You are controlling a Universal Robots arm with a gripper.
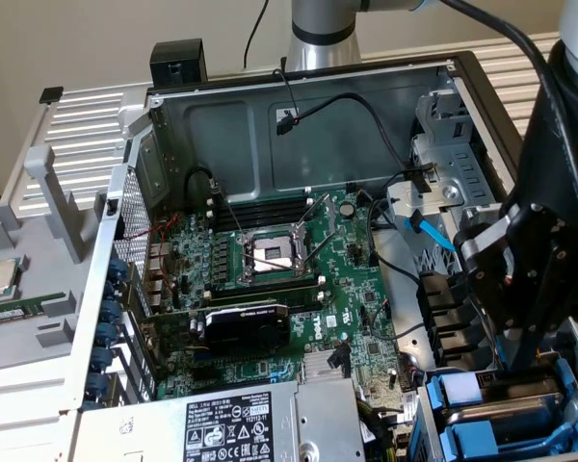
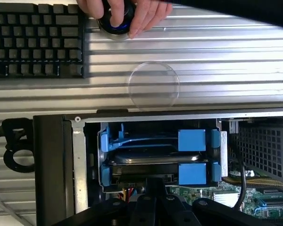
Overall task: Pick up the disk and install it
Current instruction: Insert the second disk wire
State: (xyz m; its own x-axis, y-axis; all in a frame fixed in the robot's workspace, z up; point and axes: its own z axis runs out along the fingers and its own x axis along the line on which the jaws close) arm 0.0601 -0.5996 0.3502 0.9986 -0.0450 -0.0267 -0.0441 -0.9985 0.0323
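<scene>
Blue plastic frame (image 2: 193, 172) holds the disk (image 2: 155, 157), sitting in the drive bay at the near corner of the open computer case (image 1: 299, 106), on the exterior view's right. Black tool (image 2: 153, 205) hangs right above that bay, fingers together, nothing clamped between them. Two blue frames stacked in the bay, one silver drive edge showing between them; whether the upper frame (image 2: 193, 140) also carries a drive can't be told. Disk is likely heavy-ish for its size, rigid metal, smooth-sided and shock-sensitive, so best taken by the blue frame's end tabs, not the bare casing. Further in: one motherboard (image 1: 270, 279) with one open CPU socket (image 1: 270, 255), one black graphics card (image 1: 246, 322), one grey power supply (image 1: 231, 423) nearest the camera. On the table outside the case: one keyboard (image 2: 35, 40), one person's hand (image 2: 127, 14) on a round knob.
</scene>
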